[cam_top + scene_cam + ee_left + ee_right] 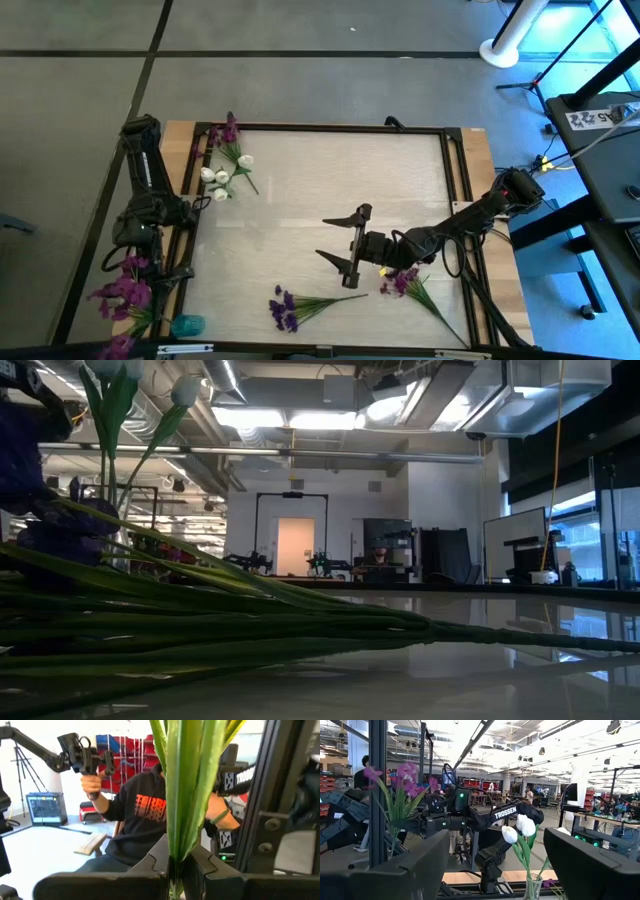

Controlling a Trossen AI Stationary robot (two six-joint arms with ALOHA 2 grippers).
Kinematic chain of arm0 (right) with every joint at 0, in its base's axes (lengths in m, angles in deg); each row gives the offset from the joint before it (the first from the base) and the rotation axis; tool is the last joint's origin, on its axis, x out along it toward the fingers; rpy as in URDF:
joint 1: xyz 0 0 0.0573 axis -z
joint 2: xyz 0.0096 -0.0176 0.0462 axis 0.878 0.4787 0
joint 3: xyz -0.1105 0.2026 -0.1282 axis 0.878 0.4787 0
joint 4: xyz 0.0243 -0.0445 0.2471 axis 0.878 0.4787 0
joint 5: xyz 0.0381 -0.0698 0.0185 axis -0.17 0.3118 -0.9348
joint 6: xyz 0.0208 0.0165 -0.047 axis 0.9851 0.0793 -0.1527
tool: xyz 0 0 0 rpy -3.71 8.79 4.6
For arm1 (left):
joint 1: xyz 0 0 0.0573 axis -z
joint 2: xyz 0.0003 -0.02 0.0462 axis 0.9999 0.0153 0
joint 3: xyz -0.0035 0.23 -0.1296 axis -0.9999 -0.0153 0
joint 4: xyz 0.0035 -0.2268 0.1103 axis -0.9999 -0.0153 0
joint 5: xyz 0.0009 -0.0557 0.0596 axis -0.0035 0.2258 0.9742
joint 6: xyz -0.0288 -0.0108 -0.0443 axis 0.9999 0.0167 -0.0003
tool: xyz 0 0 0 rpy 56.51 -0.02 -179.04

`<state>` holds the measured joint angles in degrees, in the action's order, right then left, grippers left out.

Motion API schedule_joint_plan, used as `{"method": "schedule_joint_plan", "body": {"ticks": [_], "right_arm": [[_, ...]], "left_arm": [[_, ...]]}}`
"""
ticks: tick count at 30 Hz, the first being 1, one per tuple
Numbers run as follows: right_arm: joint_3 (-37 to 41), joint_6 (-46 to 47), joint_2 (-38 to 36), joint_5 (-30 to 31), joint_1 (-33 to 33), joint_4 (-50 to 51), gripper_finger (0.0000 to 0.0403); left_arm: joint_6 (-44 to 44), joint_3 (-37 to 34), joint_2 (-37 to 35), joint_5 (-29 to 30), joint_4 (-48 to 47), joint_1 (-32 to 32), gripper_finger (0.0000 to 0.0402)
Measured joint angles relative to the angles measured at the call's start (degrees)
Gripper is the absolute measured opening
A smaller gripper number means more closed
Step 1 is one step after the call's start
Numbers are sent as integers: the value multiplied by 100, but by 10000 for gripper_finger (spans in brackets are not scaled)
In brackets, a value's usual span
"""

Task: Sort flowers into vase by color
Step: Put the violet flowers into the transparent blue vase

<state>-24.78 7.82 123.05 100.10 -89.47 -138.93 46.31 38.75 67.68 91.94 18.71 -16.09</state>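
The left end effector [175, 870], at the desk's [330, 190] eight o'clock edge, is clamped on a purple flower sprig [125, 295]. The right end effector [340, 240] hovers wide near the middle, close to loose purple flowers [285, 308]. White flowers [220, 178] stand at eleven o'clock.

Floor [300, 60]: I see grey, dark seams.
Ceiling [300, 385]: I see bright strip lights, ducts.
Doorway [293, 546]: lit.

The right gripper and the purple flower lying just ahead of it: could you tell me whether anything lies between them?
Nothing visible does. The right gripper hangs open over bare table, and the purple flower lies just beyond its fingertips with only clear surface between.
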Motion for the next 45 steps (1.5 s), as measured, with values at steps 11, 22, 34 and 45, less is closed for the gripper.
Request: {"method": "schedule_joint_plan", "body": {"ticks": [11, 22, 34, 45], "right_arm": [[0, -9, 0, 1, 0, -31, 319], [0, -39, 0, 0, 0, 4, 319], [0, -42, 0, -9, 0, 284, 319], [0, -15, 0, -15, 257, 457, 319]], "left_arm": [[151, -2, 783, 0, 649, 0, 21], [530, -2, 930, 436, 433, -2, 36], [855, -4, 929, 577, -309, 83, 107], [2583, -4, 395, 570, -1224, 90, 132]]}}
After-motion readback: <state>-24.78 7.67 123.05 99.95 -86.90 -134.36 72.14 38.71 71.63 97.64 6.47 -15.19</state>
